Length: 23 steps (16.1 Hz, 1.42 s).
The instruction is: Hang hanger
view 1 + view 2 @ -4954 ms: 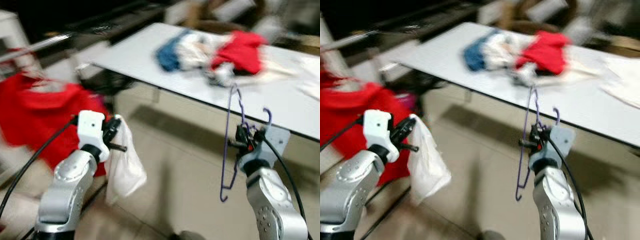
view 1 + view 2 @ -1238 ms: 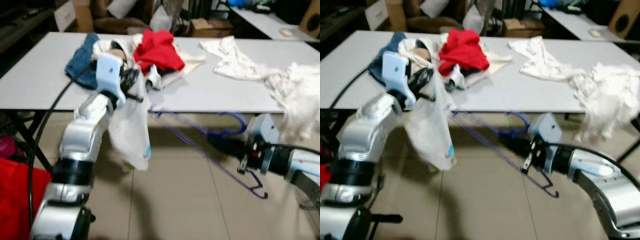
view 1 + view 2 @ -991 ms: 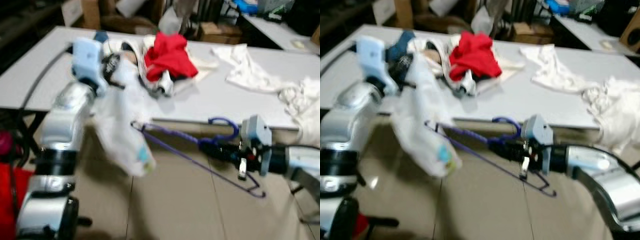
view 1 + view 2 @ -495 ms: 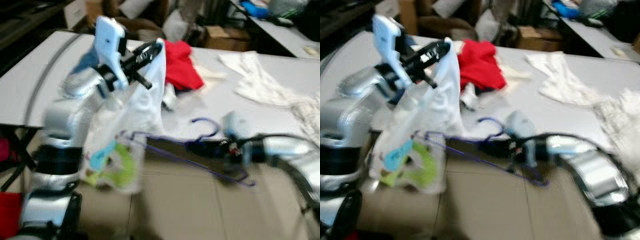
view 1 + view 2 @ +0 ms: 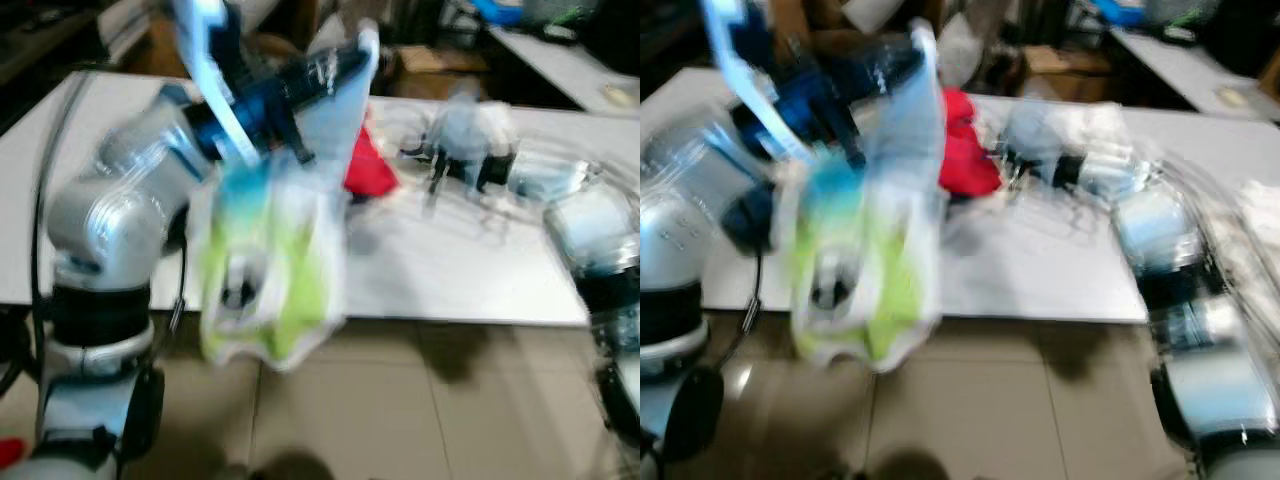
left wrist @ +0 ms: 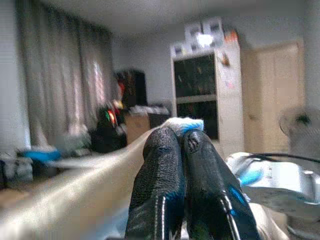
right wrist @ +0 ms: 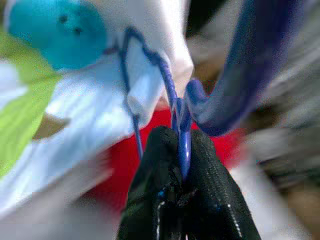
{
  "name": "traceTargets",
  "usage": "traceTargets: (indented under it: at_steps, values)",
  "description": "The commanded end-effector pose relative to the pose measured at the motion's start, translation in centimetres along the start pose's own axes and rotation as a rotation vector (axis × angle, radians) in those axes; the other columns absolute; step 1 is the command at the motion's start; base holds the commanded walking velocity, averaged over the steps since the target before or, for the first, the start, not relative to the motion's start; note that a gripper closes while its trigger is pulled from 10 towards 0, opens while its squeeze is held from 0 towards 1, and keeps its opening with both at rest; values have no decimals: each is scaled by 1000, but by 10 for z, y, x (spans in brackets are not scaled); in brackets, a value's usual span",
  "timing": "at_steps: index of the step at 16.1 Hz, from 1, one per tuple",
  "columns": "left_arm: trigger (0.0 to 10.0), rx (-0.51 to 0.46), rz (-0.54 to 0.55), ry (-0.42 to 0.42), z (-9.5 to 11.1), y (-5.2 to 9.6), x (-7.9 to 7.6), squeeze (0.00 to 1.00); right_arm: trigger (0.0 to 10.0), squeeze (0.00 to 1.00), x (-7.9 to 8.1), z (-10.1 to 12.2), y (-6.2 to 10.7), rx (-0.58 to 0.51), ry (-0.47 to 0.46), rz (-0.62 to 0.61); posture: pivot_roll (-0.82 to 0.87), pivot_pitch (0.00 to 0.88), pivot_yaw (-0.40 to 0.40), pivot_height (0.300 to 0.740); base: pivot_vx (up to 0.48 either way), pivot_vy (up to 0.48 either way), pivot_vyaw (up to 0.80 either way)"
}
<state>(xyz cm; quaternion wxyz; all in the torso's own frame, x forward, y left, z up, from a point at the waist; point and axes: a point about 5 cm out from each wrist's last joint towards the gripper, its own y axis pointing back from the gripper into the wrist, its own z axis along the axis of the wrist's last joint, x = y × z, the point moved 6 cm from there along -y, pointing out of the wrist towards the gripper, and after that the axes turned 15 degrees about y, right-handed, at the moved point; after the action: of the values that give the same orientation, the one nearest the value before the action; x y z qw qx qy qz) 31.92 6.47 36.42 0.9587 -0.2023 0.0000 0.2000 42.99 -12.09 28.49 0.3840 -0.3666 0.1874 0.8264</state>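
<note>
Clamped between the right gripper's (image 7: 182,150) two black fingers is the blue wire hanger (image 7: 176,107), whose thin frame runs in front of the white garment (image 5: 275,260) with green and blue print. That garment hangs from the left gripper (image 6: 179,150), its fingers pressed together on the cloth, raised over the near edge of the white table (image 5: 480,285). A red cloth (image 5: 365,165) lies on the table behind. Tiled floor (image 5: 420,400) lies below; everything is heavily blurred.

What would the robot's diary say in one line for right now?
left gripper: shut on white garment, held up | right gripper: shut on blue hanger, over table | head views blurred
</note>
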Motion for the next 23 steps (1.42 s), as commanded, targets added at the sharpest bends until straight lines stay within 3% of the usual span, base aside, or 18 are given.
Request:
traceTargets:
  at_steps: [1, 2, 3, 4, 5, 7, 8, 9, 10, 13, 14, 15, 16, 17, 18, 21, 23]
  values:
    - [10000, -86, -32, -22, 25, -1, -6, 0, 10000, 0, -85, 34, 19, -97, 15, -374, -77, 0, -88, 740, 409, 0, 0]
    - [10000, -159, -42, -12, 44, 1, -8, 0, 10000, 0, -132, 70, 42, -246, -11, -564, -76, 0, -93, 740, 405, 0, 0]
    - [10000, -194, -42, -8, 52, 3, -8, 0, 10000, 0, -143, 83, 51, -293, 7, -595, -78, 0, -94, 740, 409, 0, 0]
    - [10000, -212, -27, -5, 55, 4, -7, 0, 10000, 0, -142, 89, 51, -315, 21, -568, -82, 0, -95, 740, 405, 0, 0]
    - [10000, -195, 11, -9, 52, 6, -1, 0, 10000, 0, -126, 84, 39, -307, 34, -458, -86, 0, -97, 740, 394, 0, 0]
    - [10000, -135, 78, -5, 33, 6, 10, 0, 10000, 0, -73, 50, 14, -217, 67, -236, -85, 0, -100, 740, 0, 0, 0]
    - [10000, -73, 150, -6, 12, 5, 22, 0, 10000, 0, -16, 15, 3, -144, 64, -12, -88, 0, -99, 740, 0, 0, 0]
    - [10000, 11, 308, -32, -14, 5, 48, 0, 10000, 0, 39, -17, 9, -88, 25, 168, -86, 0, -105, 740, 0, 0, 0]
    - [10000, 99, 424, -72, -36, 11, 66, 0, 10000, 0, 73, -36, 20, -67, -11, 268, -88, 0, -106, 740, 0, 0, 0]
    - [10000, 237, 597, -67, -72, 34, 87, 0, 10000, 0, 114, -55, 53, -30, -121, 401, -93, 0, -105, 740, 0, 0, 0]
    - [10000, 377, 741, -80, -111, 69, 107, 0, 10000, 0, 142, -61, 91, 6, -194, 526, -96, 0, -112, 740, 0, 0, 0]
    - [10000, 425, 781, -93, -123, 81, 112, 0, 10000, 0, 151, -61, 102, 15, -217, 569, -100, 0, -113, 740, 0, 0, 0]
    - [10000, 425, 781, -93, -123, 81, 112, 0, 10000, 0, 151, -61, 102, 15, -217, 569, -100, 0, -113, 740, 0, 0, 0]
    - [10000, 509, 886, -168, -139, 109, 130, 0, 10000, 0, 159, -61, 118, 34, -229, 611, -111, 0, -110, 740, 0, 0, 0]
    - [10000, 531, 966, -235, -139, 126, 145, 0, 10000, 0, 156, -58, 127, 41, -238, 608, -112, 0, -108, 740, 0, 0, 0]
    - [10000, 556, 1038, -320, -133, 143, 164, 0, 10000, 0, 146, -50, 141, 73, -223, 619, -114, 0, -99, 740, 0, 0, 0]
    - [10000, 567, 1035, -361, -128, 143, 176, 0, 10000, 0, 124, -49, 151, 107, -185, 603, -113, 0, -97, 740, 0, 0, 0]
